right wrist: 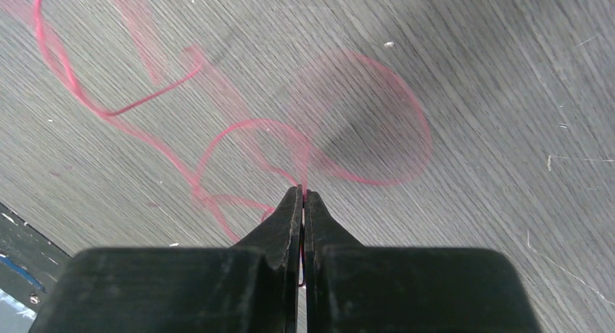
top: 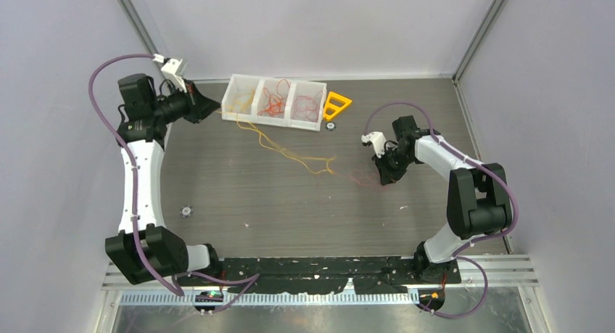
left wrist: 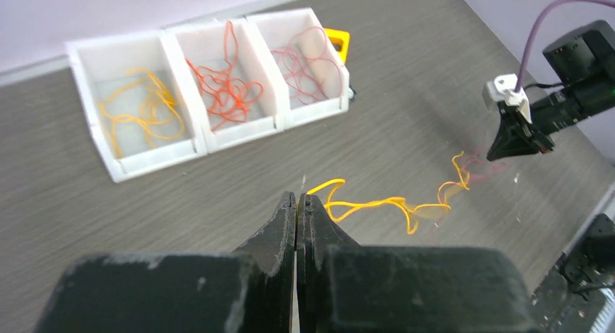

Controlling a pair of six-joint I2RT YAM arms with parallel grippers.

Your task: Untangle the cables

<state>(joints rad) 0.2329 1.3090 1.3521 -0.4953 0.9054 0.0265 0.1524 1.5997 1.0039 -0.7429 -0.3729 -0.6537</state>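
Observation:
The cables lie stretched across the table. A yellow cable (top: 290, 153) runs from my left gripper (top: 216, 107) toward the middle, where it meets a thin red cable (top: 360, 177). In the left wrist view my left gripper (left wrist: 298, 196) is shut on the end of the yellow cable (left wrist: 377, 202), which curls away to the right. My right gripper (top: 383, 178) is low over the table. The right wrist view shows that gripper (right wrist: 302, 191) shut on the red cable (right wrist: 217, 130), which loops over the tabletop ahead of the tips.
A white three-compartment tray (top: 233, 97) stands at the back, holding yellow, orange and red strands. An orange-yellow plastic triangle (top: 337, 104) lies beside its right end. Small round fittings (top: 186, 211) sit on the table. Grey walls close in on both sides.

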